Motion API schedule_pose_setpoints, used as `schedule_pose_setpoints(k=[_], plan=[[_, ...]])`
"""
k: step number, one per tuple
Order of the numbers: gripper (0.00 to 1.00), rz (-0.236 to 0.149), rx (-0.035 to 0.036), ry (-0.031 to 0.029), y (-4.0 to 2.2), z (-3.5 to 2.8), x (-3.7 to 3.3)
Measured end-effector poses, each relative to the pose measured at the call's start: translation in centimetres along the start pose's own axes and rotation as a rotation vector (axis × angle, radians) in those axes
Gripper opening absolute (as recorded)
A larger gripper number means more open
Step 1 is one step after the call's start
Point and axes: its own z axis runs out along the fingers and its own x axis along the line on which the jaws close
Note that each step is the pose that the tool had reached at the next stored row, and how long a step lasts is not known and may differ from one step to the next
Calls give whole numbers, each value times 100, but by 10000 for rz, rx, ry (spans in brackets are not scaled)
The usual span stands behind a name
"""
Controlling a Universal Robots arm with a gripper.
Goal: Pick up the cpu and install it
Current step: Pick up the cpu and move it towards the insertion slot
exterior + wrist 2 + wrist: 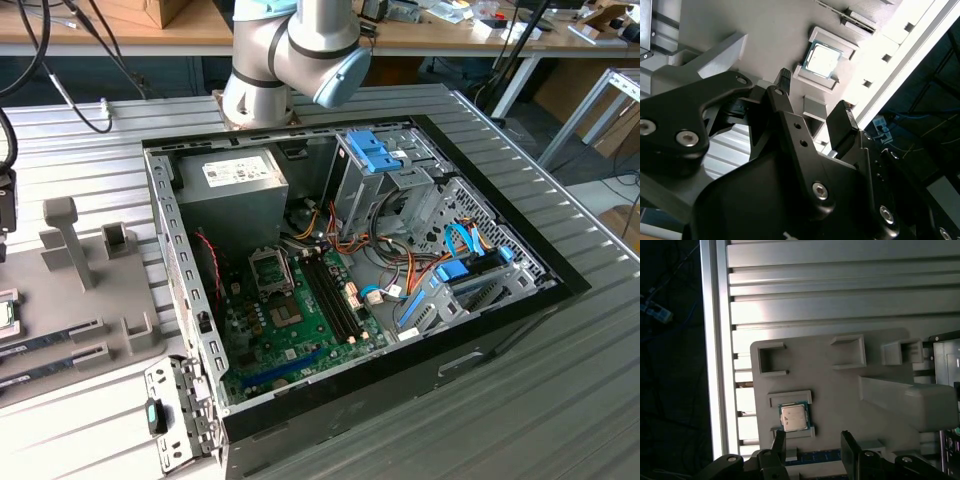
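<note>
Silvery cpu (794, 417) lies pocketed at the tray (840, 395) edge nearest the counter (840, 290) rim; end effector (814, 440) hangs open, empty, offset from it, so best centred squarely over the cpu before closing.

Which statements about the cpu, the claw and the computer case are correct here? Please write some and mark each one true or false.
1. The cpu lies in a holder on the grey fixture. True.
2. The claw is shut on the cpu. False: it is open, with nothing between its fingers.
3. The computer case is open, and its motherboard is visible. True.
4. The cpu sits on the motherboard. False: it lies on the grey fixture.
</note>
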Motion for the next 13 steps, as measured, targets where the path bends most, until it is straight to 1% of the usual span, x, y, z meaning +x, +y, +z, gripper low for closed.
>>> schedule_pose_setpoints(k=[8,10,13], plan=[[56,0,0,0,-2,8,26],[56,0,1,1,-3,23,49],[56,0,0,0,-4,32,62]])
